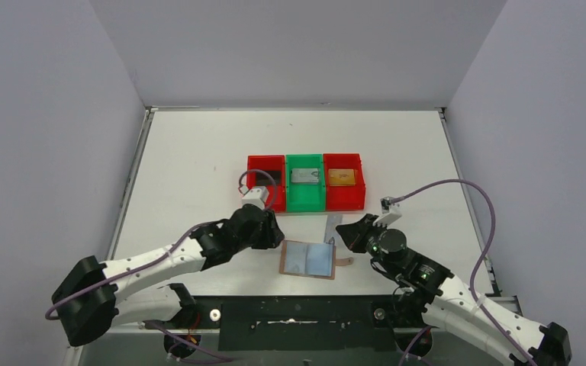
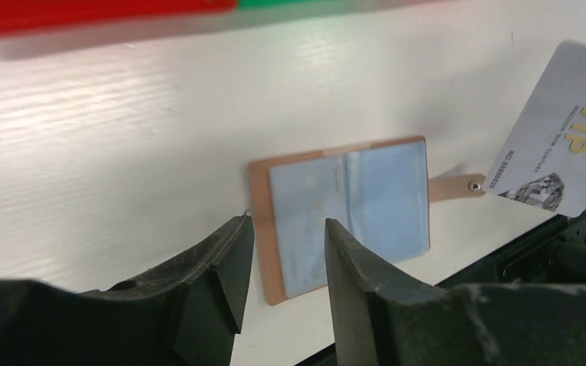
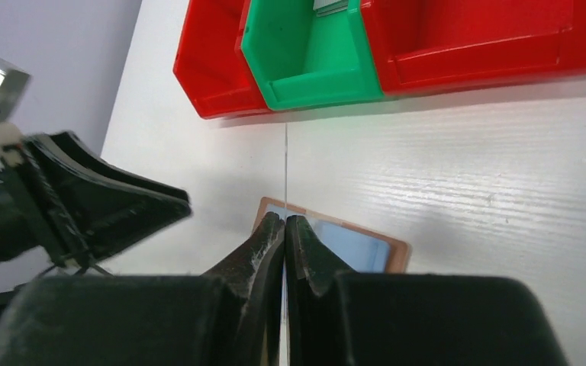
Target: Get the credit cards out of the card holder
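The card holder (image 1: 309, 259) lies open on the table, tan leather with pale blue pockets and a strap tab on its right; it also shows in the left wrist view (image 2: 351, 206) and the right wrist view (image 3: 359, 248). My right gripper (image 1: 342, 235) is shut on a silver-grey credit card (image 1: 333, 226), held upright above the holder's right edge. That card (image 2: 565, 130) shows "VIP" lettering, and in the right wrist view it is seen edge-on (image 3: 285, 175) between my right gripper's (image 3: 284, 221) jaws. My left gripper (image 1: 276, 233) hovers open at the holder's left edge, nothing between its jaws (image 2: 286, 229).
Three bins stand in a row behind the holder: a red bin (image 1: 253, 183), a green bin (image 1: 305, 200) with a grey card (image 1: 304, 176) in it, and a red bin (image 1: 347, 198) with a gold-orange card (image 1: 341, 177). The table's near edge runs just in front of the holder.
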Motion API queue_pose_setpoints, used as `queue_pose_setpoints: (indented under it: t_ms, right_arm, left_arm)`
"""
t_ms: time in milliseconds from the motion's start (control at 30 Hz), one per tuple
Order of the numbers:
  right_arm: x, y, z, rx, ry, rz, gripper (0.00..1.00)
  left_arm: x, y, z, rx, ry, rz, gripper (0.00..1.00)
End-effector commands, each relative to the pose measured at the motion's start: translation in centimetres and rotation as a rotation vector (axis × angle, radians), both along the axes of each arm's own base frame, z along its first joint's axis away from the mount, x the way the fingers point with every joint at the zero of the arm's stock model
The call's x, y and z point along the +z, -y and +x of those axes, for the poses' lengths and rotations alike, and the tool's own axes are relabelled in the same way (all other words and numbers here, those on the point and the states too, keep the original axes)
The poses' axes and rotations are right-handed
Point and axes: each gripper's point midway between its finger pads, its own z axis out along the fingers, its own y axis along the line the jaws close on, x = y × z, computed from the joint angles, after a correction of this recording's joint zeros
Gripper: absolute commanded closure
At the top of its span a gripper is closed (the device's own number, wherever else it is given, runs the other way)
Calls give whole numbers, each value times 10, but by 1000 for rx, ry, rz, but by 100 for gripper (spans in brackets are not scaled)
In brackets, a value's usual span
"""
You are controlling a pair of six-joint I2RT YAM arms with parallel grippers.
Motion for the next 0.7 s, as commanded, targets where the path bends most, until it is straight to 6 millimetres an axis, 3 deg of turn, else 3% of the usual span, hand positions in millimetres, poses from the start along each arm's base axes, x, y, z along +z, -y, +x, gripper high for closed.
queue_pose_setpoints:
  t_ms: [0,167,300,433,500,567,667]
  right_arm:
    - [35,-6,20,32,184,-79,100]
    - [51,-16,28,110,306,-199,100]
    - [69,-19,42,135,418,-328,100]
    - [84,-22,61,179,502,-538,100]
    - [90,-25,72,207,541,-653,100]
    - [96,-28,84,229,585,-758,100]
    - [99,-38,100,281,643,-883,100]
  left_arm:
    - [22,-47,20,104,48,19,60]
    - [34,-86,26,189,68,0,45]
    - [43,-110,37,263,82,34,41]
    - [90,-132,51,333,136,83,36]
    - [103,-150,56,379,194,135,25]
    - [106,-162,60,405,242,161,16]
    - [99,-168,66,420,252,146,13]
